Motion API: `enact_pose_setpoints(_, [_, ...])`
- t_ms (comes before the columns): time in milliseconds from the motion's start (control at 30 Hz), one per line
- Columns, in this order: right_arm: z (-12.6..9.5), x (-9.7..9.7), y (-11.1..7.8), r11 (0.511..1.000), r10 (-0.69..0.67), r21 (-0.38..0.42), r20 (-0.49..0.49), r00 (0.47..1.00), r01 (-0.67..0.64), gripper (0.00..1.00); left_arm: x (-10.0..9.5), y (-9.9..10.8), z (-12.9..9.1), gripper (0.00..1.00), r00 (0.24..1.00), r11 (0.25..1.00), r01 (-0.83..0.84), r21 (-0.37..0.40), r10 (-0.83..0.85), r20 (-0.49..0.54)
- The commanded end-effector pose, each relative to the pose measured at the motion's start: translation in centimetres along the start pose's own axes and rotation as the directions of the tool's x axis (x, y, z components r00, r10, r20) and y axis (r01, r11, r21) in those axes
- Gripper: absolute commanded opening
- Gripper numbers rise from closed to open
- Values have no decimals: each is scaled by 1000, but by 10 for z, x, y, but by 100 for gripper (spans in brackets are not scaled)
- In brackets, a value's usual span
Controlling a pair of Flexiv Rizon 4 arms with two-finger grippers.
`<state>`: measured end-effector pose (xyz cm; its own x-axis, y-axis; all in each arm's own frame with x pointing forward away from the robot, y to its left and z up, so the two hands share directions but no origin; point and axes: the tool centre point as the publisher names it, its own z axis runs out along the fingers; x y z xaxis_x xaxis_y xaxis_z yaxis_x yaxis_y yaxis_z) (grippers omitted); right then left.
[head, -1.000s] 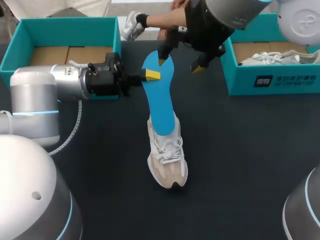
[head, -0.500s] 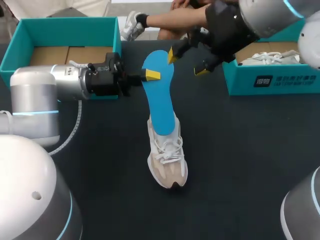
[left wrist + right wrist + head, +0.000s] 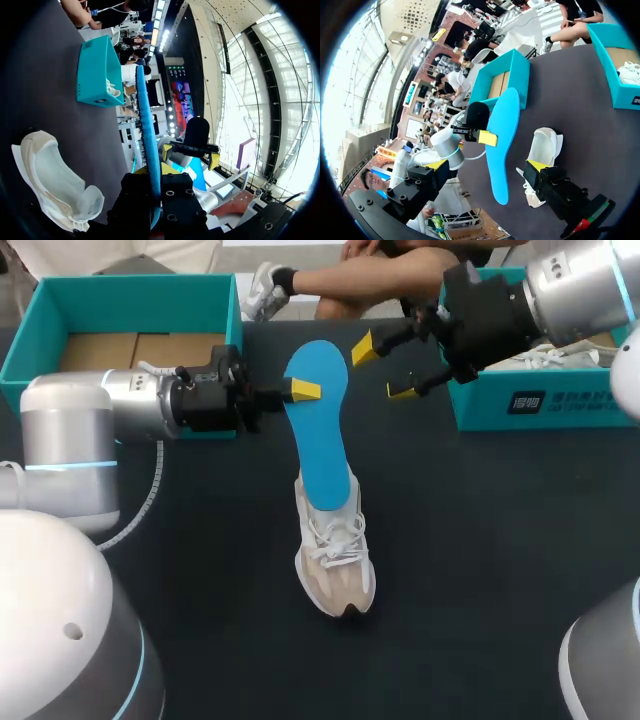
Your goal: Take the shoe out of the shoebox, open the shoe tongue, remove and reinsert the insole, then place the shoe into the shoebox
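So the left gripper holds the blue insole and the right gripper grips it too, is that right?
Not quite: the left gripper does hold the blue insole, but the right gripper is open and clear of it, as the head view shows.

A dark table [image 3: 480,540] (matte, close to black) carries a second teal box [image 3: 480,405] at its far right side. Inside lies a pale shoe [image 3: 545,360], white laces showing, with brown cardboard lining beside it. A printed label marks the box's front wall.
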<state>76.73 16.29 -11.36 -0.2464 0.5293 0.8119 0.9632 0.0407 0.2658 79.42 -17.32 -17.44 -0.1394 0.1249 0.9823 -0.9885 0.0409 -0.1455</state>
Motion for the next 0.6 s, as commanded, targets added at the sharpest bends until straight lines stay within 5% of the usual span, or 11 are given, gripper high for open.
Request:
enact_pose_setpoints(33, [2,-3,-2,1000,-1,-6,-108,994,0,100,0,1,0,0,1000,1000,0,2,0,2])
enact_pose_setpoints(233, [2,-3,-2,1000,-1,-6,-108,994,0,100,0,1,0,0,1000,1000,0,2,0,2])
enact_pose_setpoints(400, [6,-25,-9,999,-13,-36,-125,992,8,100,0,1,0,0,1000,1000,0,2,0,2])
enact_pose_setpoints(600, [9,-38,-15,995,-13,-96,-245,969,-11,100,0,1,0,0,1000,1000,0,2,0,2])
